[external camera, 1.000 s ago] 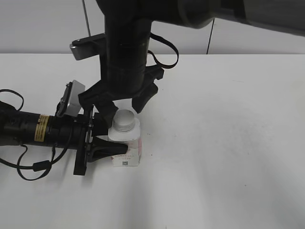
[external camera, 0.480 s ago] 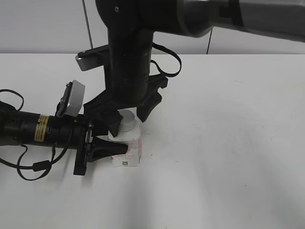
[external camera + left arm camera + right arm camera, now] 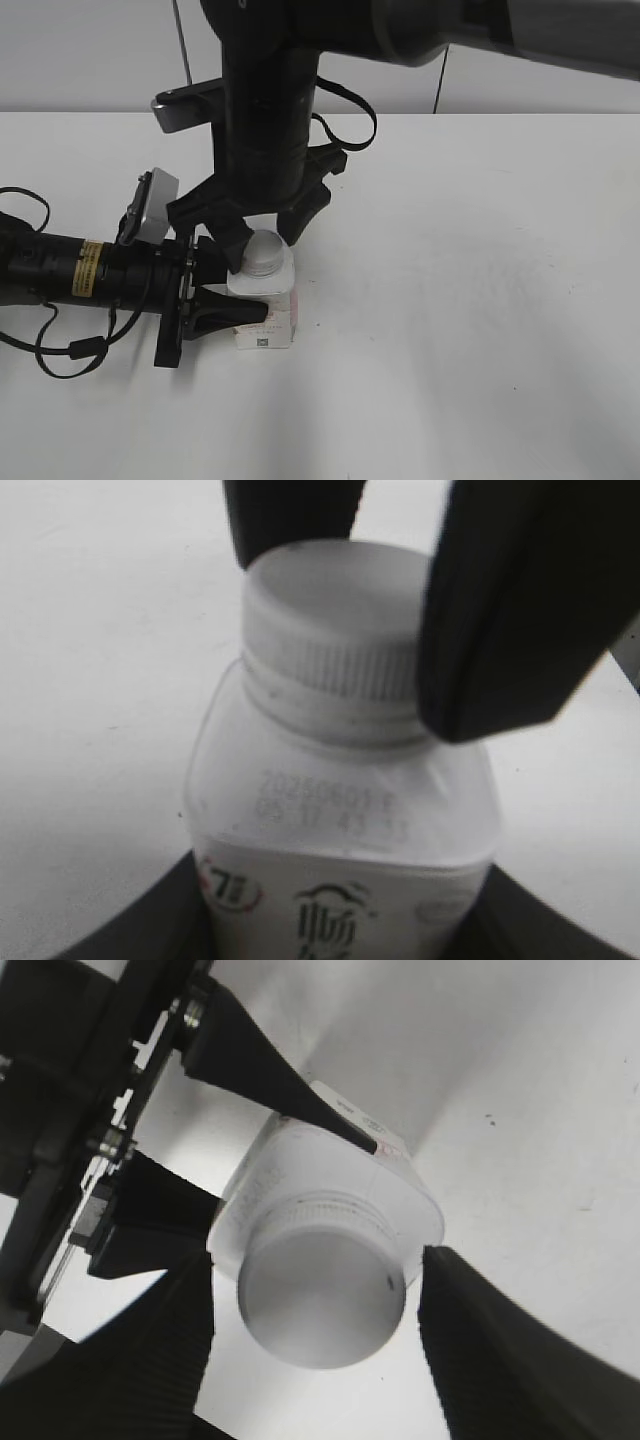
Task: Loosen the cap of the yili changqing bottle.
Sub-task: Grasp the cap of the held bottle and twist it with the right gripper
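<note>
The yili changqing bottle point(image 3: 270, 318) stands upright on the white table, white with pale pink print and a dark code square. My left gripper point(image 3: 236, 292) reaches in from the left and is shut on the bottle's body; its dark jaws flank the bottle point(image 3: 340, 810) at the bottom of the left wrist view. The white ribbed cap point(image 3: 265, 252) sits on the neck. My right gripper point(image 3: 266, 234) hangs from above with its fingers on either side of the cap point(image 3: 322, 1295), open, with small gaps on both sides. One right finger point(image 3: 510, 610) stands beside the cap point(image 3: 335, 610).
The white table point(image 3: 470, 300) stretches to the right and front of the bottle. The left arm's body and cables point(image 3: 60, 275) lie along the table at the left. A pale wall runs behind the table.
My right gripper has turned and shifted slightly around the cap, first right and lower, then back. The bottle and the left gripper have not moved.
</note>
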`<state>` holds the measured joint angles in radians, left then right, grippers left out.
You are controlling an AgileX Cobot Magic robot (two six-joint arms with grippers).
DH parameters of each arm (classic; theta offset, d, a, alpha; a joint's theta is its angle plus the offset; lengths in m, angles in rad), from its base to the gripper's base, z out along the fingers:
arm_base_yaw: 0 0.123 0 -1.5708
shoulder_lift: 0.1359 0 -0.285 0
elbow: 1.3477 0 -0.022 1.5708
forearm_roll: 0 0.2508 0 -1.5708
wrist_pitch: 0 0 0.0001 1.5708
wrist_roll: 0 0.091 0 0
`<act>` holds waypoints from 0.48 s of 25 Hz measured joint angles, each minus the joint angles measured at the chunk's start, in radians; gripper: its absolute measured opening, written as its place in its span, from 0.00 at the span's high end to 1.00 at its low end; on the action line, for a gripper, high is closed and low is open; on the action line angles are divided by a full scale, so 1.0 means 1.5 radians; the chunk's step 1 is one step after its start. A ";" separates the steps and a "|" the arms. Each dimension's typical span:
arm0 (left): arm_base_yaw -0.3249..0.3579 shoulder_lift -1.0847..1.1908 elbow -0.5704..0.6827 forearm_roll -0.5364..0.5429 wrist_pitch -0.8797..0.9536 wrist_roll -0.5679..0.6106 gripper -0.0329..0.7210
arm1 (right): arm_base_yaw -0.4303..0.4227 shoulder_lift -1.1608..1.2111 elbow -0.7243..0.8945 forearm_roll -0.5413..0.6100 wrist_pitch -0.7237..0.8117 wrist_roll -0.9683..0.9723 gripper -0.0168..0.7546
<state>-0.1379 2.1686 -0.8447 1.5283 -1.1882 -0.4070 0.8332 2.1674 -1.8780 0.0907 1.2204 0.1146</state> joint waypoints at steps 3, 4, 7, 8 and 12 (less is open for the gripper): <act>0.000 0.000 0.000 0.000 0.000 0.000 0.52 | 0.000 0.000 0.000 0.000 0.000 0.000 0.33; 0.000 0.000 0.000 0.000 0.000 0.000 0.52 | 0.000 0.000 0.000 0.000 0.000 0.001 0.34; 0.000 0.000 0.000 0.000 0.000 0.000 0.52 | 0.000 0.000 0.000 -0.003 0.000 0.001 0.37; 0.000 0.000 0.000 0.000 0.000 0.000 0.52 | 0.000 0.000 0.000 -0.006 0.000 0.001 0.37; 0.000 0.000 0.000 0.000 0.000 0.000 0.52 | 0.000 0.000 0.000 -0.015 0.000 0.001 0.38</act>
<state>-0.1379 2.1686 -0.8447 1.5283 -1.1882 -0.4070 0.8332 2.1674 -1.8780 0.0682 1.2204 0.1158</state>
